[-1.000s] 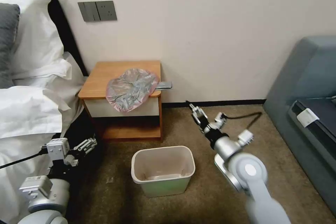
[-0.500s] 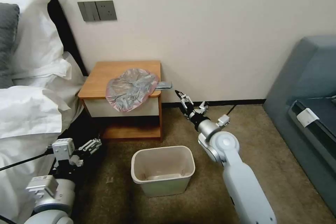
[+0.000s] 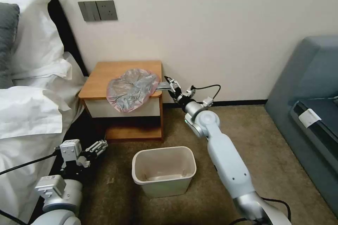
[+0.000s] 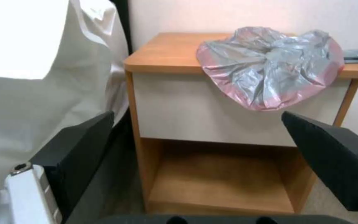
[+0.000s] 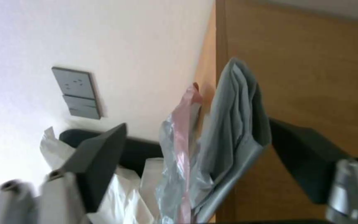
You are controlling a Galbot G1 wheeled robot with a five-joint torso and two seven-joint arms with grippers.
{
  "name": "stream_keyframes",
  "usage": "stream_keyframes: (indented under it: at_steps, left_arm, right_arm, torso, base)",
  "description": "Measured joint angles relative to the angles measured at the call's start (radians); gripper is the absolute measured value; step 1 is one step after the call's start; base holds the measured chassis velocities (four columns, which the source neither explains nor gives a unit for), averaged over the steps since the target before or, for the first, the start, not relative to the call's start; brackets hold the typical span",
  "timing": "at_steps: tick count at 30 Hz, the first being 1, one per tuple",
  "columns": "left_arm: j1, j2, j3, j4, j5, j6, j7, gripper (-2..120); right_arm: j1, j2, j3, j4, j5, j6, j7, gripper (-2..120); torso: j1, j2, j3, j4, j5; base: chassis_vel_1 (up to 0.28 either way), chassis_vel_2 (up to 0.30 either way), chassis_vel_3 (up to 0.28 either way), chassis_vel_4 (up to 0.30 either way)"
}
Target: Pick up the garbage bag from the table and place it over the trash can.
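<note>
The garbage bag (image 3: pixel 131 90) lies crumpled on the table (image 3: pixel 105 74), grey with a pink rim, drooping over the white drawer front. A folded grey flap (image 3: pixel 164 85) of it juts past the table's right edge. My right gripper (image 3: pixel 170 83) is at that edge, open, with the flap (image 5: pixel 233 118) between its spread fingers (image 5: pixel 100 161). My left gripper (image 3: pixel 97 146) hangs low beside the bed, open, facing the table (image 4: pixel 166 53) and bag (image 4: pixel 270 65) from a distance. The trash can (image 3: pixel 165 186) stands on the carpet in front of the table.
A bed with white sheets (image 3: pixel 31 109) crowds the left side, close to my left arm. A blue-grey sofa (image 3: pixel 310 88) fills the right. A grey switch plate (image 3: pixel 98 10) is on the wall. Open carpet (image 3: pixel 197 123) lies around the bin.
My right arm has stretched forward and left from above the carpet to the table's right edge, bringing its fingers around the bag's flap. The left gripper has drifted slightly right and lower.
</note>
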Motion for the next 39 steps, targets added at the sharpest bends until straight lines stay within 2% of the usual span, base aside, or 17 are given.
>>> stream_keyframes:
  at_steps: [1, 5, 6, 9, 10, 14, 17, 21, 24, 31, 34, 35, 39]
  left_arm:
    - [0.0, 0.0, 0.0, 0.0, 0.0, 0.0, 0.0, 100]
    - [0.002, -0.004, -0.003, -0.008, 0.0, -0.002, 0.0, 100]
    - [0.002, -0.004, -0.003, -0.008, 0.0, -0.002, 0.0, 100]
    - [0.005, -0.004, -0.004, -0.01, 0.0, -0.004, 0.001, 100]
    - [0.005, -0.004, -0.004, -0.01, 0.0, -0.004, 0.001, 100]
    - [0.005, -0.005, -0.007, -0.01, 0.005, -0.009, -0.005, 100]
    - [0.003, -0.007, -0.013, -0.01, 0.011, -0.016, -0.008, 100]
    - [-0.001, -0.02, -0.041, -0.001, 0.029, -0.035, -0.016, 100]
    - [0.001, -0.026, -0.045, -0.001, 0.029, -0.036, -0.019, 100]
    - [0.0, -0.026, -0.039, -0.003, 0.031, -0.036, -0.018, 100]
    - [0.005, -0.014, -0.039, -0.002, 0.03, -0.037, -0.014, 100]
    - [0.005, -0.014, -0.039, -0.002, 0.03, -0.037, -0.014, 100]
    - [0.003, -0.007, -0.038, 0.001, 0.029, -0.038, -0.011, 100]
  right_arm:
    - [0.0, 0.0, 0.0, 0.0, 0.0, 0.0, 0.0, 82]
    - [-0.004, 0.017, 0.002, 0.006, -0.014, 0.008, 0.009, 64]
    - [-0.004, 0.017, 0.002, 0.006, -0.014, 0.008, 0.009, 64]
    - [-0.01, 0.023, 0.002, 0.018, -0.029, 0.017, 0.017, 47]
    - [-0.01, 0.023, 0.002, 0.018, -0.029, 0.017, 0.017, 47]
    - [-0.025, 0.028, 0.006, 0.039, -0.035, 0.028, 0.038, 30]
    - [-0.033, 0.027, 0.005, 0.047, -0.035, 0.03, 0.042, 23]
    - [-0.059, 0.02, 0.005, 0.078, -0.035, 0.032, 0.056, 5]
    - [-0.076, 0.018, 0.005, 0.093, -0.035, 0.035, 0.059, 0]
    - [-0.114, 0.001, 0.01, 0.161, -0.034, 0.042, 0.092, 0]
    - [-0.212, -0.053, 0.016, 0.313, -0.001, 0.046, 0.175, 0]
    - [-0.212, -0.053, 0.016, 0.313, -0.001, 0.046, 0.175, 0]
    - [-0.309, -0.095, 0.018, 0.463, 0.023, 0.063, 0.269, 0]
  torso:
    - [0.0, 0.0, 0.0, 0.0, 0.0]
    - [0.0, 0.0, 0.0, 0.0, 0.0]
    - [0.0, 0.0, 0.0, 0.0, 0.0]
    - [0.0, 0.0, 0.0, 0.0, 0.0]
    - [0.0, 0.0, 0.0, 0.0, 0.0]
    - [0.0, 0.0, 0.0, 0.0, 0.0]
    - [0.0, 0.0, 0.0, 0.0, 0.0]
    - [0.0, 0.0, 0.0, 0.0, 0.0]
    - [0.0, 0.0, 0.0, 0.0, 0.0001]
    - [0.0, 0.0, 0.0, 0.0001, 0.0001]
    - [0.0, 0.0, 0.0, 0.0, 0.0002]
    - [0.0, 0.0, 0.0, 0.0, 0.0002]
    - [0.0, 0.0, 0.0, -0.0002, 0.0002]
  base:
    - [0.0, 0.0, 0.0, 0.0]
    - [0.0, 0.0, 0.0, 0.0]
    - [0.0, 0.0, 0.0, 0.0]
    - [0.0, 0.0, 0.0, 0.0]
    - [0.0, 0.0, 0.0, 0.0]
    - [0.0, 0.0, 0.0, 0.0]
    - [0.0, 0.0, 0.0, 0.0]
    - [0.0, 0.0, 0.0, 0.0]
    - [0.0, 0.0, 0.0, 0.0]
    - [0.0, 0.0, 0.0, 0.0]
    - [0.0, 0.0, 0.0, 0.0]
    - [0.0, 0.0, 0.0, 0.0]
    - [0.0, 0.0, 0.0, 0.0]
